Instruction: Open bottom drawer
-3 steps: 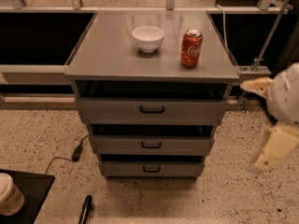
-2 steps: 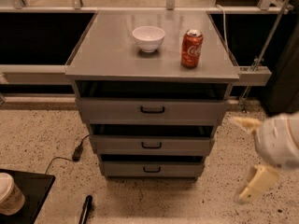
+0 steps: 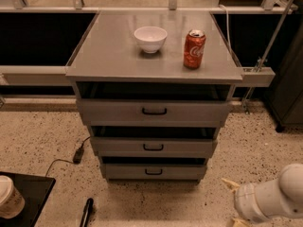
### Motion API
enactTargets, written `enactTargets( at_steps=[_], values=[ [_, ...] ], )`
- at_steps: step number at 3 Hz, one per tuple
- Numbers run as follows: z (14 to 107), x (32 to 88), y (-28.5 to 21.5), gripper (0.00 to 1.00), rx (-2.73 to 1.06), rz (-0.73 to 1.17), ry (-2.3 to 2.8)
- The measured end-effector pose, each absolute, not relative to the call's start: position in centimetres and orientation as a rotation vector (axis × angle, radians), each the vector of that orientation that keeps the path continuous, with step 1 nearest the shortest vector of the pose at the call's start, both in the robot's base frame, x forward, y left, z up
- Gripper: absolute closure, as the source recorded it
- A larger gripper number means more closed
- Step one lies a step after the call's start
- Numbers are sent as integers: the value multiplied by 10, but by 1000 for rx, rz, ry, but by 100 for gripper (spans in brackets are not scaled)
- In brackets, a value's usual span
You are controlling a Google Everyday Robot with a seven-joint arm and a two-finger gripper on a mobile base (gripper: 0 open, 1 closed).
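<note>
Gripper [image 3: 233, 202] sits low right, fingers spread and empty. The bottom drawer [image 3: 127, 171] looks like rigid metal, probably light. Best hold is its small black handle [image 3: 153, 171].

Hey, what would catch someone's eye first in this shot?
The grey cabinet in the middle, its top carrying a red soda can and a white bowl. Its bottom drawer sits lowest, near the floor. The gripper hangs at the lower right, open, clear of the cabinet.

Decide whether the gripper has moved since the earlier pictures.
Yes. The gripper has dropped and drifted left, from beside the top drawer down to floor level, right of the bottom drawer.
</note>
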State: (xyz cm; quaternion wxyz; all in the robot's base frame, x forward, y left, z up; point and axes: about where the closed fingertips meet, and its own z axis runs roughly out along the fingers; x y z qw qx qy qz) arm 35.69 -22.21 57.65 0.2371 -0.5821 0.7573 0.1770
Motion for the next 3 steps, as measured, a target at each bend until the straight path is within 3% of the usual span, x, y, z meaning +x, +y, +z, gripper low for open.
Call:
enactTargets(
  at_steps=[1, 3],
  values=[
    [466, 385, -212, 0, -1575, 521, 2131],
    [445, 392, -188, 0, -1564, 556, 2100]
  ],
)
